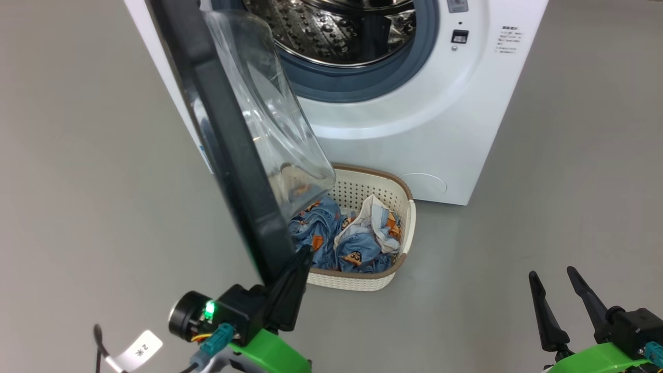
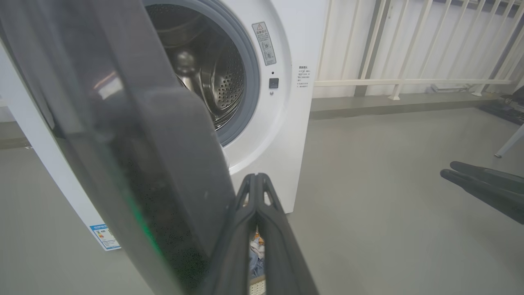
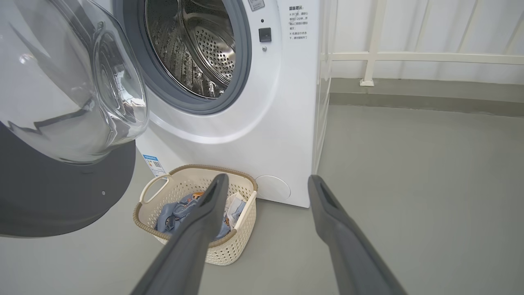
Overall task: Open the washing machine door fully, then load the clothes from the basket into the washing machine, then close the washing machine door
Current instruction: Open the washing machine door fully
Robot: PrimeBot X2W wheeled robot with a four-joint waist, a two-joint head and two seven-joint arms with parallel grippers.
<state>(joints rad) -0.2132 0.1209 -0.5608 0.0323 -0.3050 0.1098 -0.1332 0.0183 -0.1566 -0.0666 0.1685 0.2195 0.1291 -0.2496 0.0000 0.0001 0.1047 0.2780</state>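
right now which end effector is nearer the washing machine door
Left. The left end effector, shut, sits at the lower edge of the washing machine door; the right end effector, open, is off to its right, past the basket.

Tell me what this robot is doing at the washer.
The robot is working on the washing machine door, which stands swung out from the washing machine and leaves the steel drum exposed. Its left gripper, fingers shut, sits at the door's lower edge, seemingly to push it wider. The right gripper hangs open, holding nothing. The clothes lie in the basket on the floor before the machine, not yet loaded.
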